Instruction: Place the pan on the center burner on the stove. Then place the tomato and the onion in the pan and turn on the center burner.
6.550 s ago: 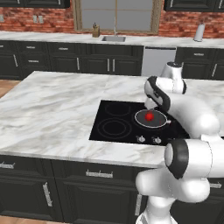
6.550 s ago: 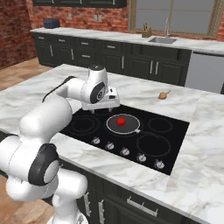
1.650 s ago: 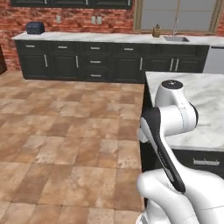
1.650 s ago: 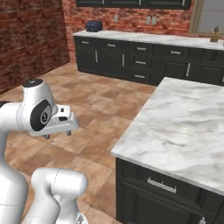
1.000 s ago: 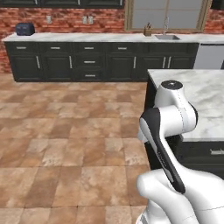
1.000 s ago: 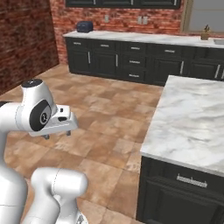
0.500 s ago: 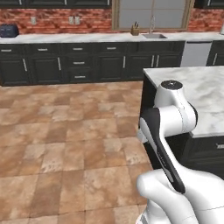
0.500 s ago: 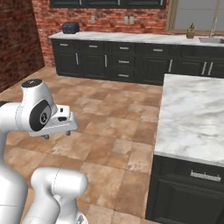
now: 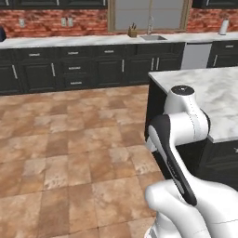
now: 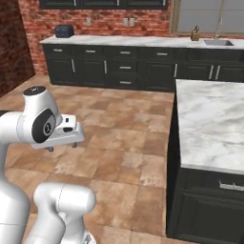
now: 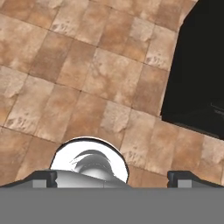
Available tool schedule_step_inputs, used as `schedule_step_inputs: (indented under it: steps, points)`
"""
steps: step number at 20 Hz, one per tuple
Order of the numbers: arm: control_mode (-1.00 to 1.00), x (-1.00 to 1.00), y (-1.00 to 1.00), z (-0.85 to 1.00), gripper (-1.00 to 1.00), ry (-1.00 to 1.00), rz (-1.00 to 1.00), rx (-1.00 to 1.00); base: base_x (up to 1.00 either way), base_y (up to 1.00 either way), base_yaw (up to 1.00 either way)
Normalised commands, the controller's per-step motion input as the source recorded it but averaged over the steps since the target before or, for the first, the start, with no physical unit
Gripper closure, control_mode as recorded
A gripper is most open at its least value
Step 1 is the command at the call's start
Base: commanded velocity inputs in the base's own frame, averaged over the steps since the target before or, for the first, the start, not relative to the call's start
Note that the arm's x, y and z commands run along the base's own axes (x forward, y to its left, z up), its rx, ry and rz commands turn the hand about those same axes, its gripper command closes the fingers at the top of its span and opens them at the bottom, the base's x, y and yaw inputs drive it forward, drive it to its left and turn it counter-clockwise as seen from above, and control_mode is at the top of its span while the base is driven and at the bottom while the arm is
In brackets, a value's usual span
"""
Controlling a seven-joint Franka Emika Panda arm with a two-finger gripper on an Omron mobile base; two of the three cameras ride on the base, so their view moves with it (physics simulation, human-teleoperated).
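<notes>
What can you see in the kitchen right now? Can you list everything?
Floor: one, brown-orange stone tiles, across the middle of the room.
Island counter: one, white-grey marble top on dark cabinets, beside the robot.
Back counter: one, light marble top over black drawers, along the brick wall.
Brick wall: one, red, behind the back counter.
Sink: one, silver with a tap, under the window.
Toaster: one, dark blue, on the back counter's far end.
Claw: one, dark tips, open and empty, pointing down at the floor.
</notes>
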Motion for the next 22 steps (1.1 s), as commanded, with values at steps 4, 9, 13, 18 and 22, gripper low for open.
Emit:
schedule_step_inputs:
  steps: [4, 9, 13, 18, 22]
  points:
    - [1.0, 0.0, 0.0, 0.0, -1.0, 0.0, 0.0, 0.0, 0.54, 0.5, -0.21]
    - [1.0, 0.0, 0.0, 0.0, -1.0, 0.0, 0.0, 0.0, 0.59, 0.48, -0.21]
    - [1.0, 0.0, 0.0, 0.0, -1.0, 0.0, 0.0, 0.0, 0.58, 0.5, -0.22]
    - [1.0, 0.0, 0.0, 0.0, -1.0, 0.0, 0.0, 0.0, 0.64, 0.55, -0.23]
    - [1.0, 0.0, 0.0, 0.0, -1.0, 0.0, 0.0, 0.0, 0.69, 0.56, -0.24]
